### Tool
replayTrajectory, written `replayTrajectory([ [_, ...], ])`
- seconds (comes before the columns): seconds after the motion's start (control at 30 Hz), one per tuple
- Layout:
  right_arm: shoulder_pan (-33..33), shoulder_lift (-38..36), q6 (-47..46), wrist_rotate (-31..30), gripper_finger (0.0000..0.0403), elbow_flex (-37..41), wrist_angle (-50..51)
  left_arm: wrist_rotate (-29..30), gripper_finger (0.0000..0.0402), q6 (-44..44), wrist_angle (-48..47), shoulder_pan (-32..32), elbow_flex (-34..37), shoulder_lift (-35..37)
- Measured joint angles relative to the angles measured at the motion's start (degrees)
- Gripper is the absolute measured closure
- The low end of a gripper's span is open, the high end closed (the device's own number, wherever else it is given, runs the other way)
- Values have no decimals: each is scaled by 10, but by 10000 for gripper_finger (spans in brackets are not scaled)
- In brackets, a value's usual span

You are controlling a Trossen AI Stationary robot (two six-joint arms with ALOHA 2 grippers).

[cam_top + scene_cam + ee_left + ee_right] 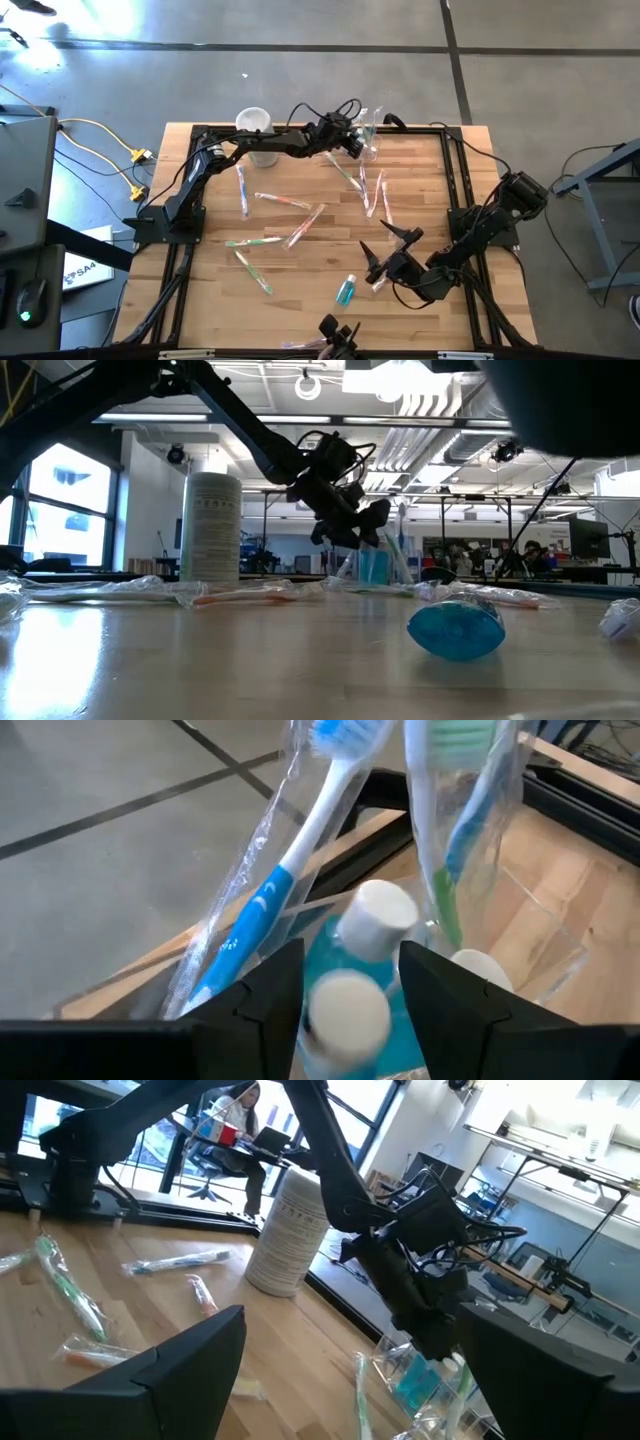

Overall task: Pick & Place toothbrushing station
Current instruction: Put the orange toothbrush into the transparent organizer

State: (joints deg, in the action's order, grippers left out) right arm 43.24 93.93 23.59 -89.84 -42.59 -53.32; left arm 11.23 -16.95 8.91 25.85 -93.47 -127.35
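The wooden table [300, 290] carries many wrapped toothbrushes [290, 203], scattered across its middle and left part, and one small blue bottle [346, 290] lying on its side near the front, so a big part of the job looks not yet done.

The toothbrushing station [370, 135] stands at the far edge of the table, a little right of the middle, just right of the whitish cylindrical container [256, 135]. It is already partly filled: in the left wrist view two wrapped brushes, one blue-handled toothbrush [290, 870] and one green-headed toothbrush [455, 780], lean inside it, together with blue bottles with white caps [378, 915].

The left gripper [350, 140] hangs directly over the station. Its jaws stand partly apart with nothing between them, and the white caps show in the gap below, so I judge that an item was just delivered there.

The right gripper [390, 250] waits over the near right part of the table, close to the lying bottle, with its jaws spread wide and empty.

Some things I cannot make out. The thin clear walls of the station are almost invisible from above, so its exact outline is uncertain. How many bottles are inside is unclear, because the fingers cover part of them. In the low view the station is visible below the left gripper. At the near edge of the table a dark object [335, 335] is cut off by the picture.
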Motion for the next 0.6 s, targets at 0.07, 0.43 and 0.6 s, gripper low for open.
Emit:
replayTrajectory([
  [0.07,0,0,0,0,50,0,0,-2,238,0,0,0,0,0],
  [0.43,0,0,2,-1,50,0,0,-33,235,48,-1,0,0,22],
  [0.6,0,0,2,-2,50,0,0,-55,235,64,-15,-2,0,39],
])
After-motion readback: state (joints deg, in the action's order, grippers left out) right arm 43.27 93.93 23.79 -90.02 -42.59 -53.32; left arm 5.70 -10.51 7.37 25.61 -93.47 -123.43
